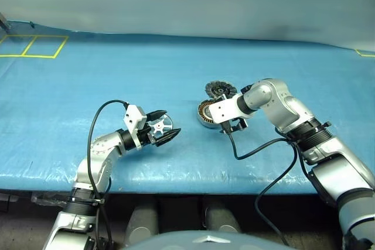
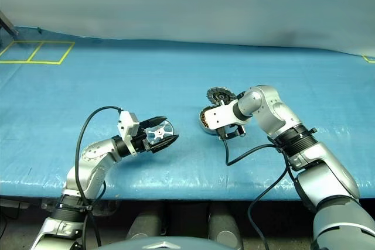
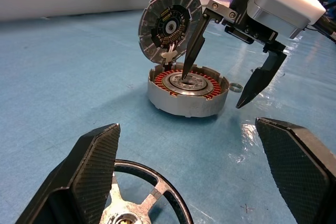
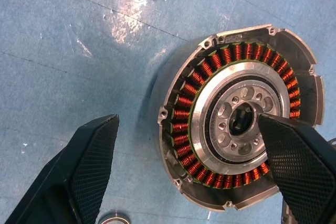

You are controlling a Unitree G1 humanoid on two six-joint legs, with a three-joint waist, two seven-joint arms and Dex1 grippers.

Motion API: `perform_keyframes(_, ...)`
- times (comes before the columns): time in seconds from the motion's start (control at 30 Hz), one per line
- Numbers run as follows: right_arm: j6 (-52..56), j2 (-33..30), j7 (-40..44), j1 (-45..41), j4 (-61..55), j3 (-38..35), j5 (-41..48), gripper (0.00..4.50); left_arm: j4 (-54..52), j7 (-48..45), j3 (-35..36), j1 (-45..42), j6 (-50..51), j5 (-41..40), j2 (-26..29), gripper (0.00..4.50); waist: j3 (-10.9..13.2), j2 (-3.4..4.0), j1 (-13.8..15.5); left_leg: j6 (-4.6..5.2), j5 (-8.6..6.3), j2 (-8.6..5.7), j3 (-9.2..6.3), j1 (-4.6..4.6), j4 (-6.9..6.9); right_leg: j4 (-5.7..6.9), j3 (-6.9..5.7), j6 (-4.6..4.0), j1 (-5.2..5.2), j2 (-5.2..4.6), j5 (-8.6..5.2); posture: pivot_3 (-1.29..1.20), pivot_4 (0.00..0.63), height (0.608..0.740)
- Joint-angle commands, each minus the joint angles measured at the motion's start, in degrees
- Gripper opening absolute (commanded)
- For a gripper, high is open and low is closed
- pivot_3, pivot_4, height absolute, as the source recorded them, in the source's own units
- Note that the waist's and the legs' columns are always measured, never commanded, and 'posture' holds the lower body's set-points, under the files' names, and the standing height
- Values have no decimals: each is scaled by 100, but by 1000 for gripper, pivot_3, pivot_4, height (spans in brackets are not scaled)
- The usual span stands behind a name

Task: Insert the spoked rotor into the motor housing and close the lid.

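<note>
Spoked rotor (image 3: 137,199), a thin silvery metal ring with a few spokes and a central hub, lies flat on the blue table cover (image 1: 176,62) between the released fingers of the left gripper (image 1: 166,127), which straddle it without clamping. The motor housing (image 4: 239,116), a round shallow grey metal puck with copper-brown windings around a silvery centre, sits well apart to the robot's right. Its lid (image 3: 169,24), a ribbed grey metal disc with a dark centre, stands tilted up and open, joined at the rear edge. The right gripper (image 3: 218,88) hangs over the housing with its fingers spread, one tip (image 3: 188,66) in or just above the centre bore, the other outside the wall; nothing is grasped. The rotor is not yet picked up, so insertion has not begun. Risks: a thin flat ring may slip or tip if the fingers close unevenly; the right fingertip in the bore would block insertion unless withdrawn; contact with the raised lid could drop it shut early. A small loose ring (image 3: 235,87) lies just beside the housing.
</note>
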Motion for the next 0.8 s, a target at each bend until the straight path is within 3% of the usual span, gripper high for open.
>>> perform_keyframes(0.03, -22, -8, 26, -5, 2, -82, -22, 4435, -72, 5, 29, -34, -42, -33, 14, 4500, 0, 0, 1, 0, 0, 0, 0, 0, 0, 0, 0, 0, 0, 0, 0, 0, 150, 740)
perform_keyframes(0.3, 32, 86, 38, 119, 175, -66, -26, 4435, -65, 17, 31, -58, -54, -8, 29, 4500, 0, 0, 1, 0, 0, 0, 1, 0, 0, 0, 1, 0, 1, 0, 0, 0, 150, 740)
perform_keyframes(0.4, 61, 124, -19, 161, 157, -107, -11, 3826, -75, 20, 61, -56, -57, -2, 66, 4500, 0, 0, 3, 0, 0, 0, 0, 1, 2, 0, 0, 0, 2, 0, 0, 0, 150, 740)
perform_keyframes(0.5, 75, 148, -116, 204, 42, -178, 10, 2871, -77, 21, 113, -37, -56, -6, 126, 4500, 0, 0, 10, 0, 0, 0, 0, 1, 2, 0, 0, 1, 3, 0, 0, 0, 150, 740)
perform_keyframes(0.6, 157, 133, -85, 256, -127, -219, 41, 2871, -67, 22, 170, -13, -60, -16, 194, 4500, 0, 0, 9, 0, 0, 0, -1, 0, 1, 0, -1, 0, 2, 0, 0, 0, 150, 740)
perform_keyframes(0.67, 204, 109, -120, 342, -353, -258, 42, 2404, -109, 52, 210, 24, -50, -29, 231, 4500, 0, 0, 9, 0, 0, 0, -1, 0, -1, 0, -1, 0, 2, 0, 0, 0, 150, 740)
perform_keyframes(0.8, 526, 142, -213, 610, -1021, -373, 70, 2404, -181, 102, 297, 73, -13, -65, 314, 4500, 0, 0, 11, 0, 0, 0, -2, -1, -4, 0, -1, -1, 0, 0, -1, 0, 150, 740)
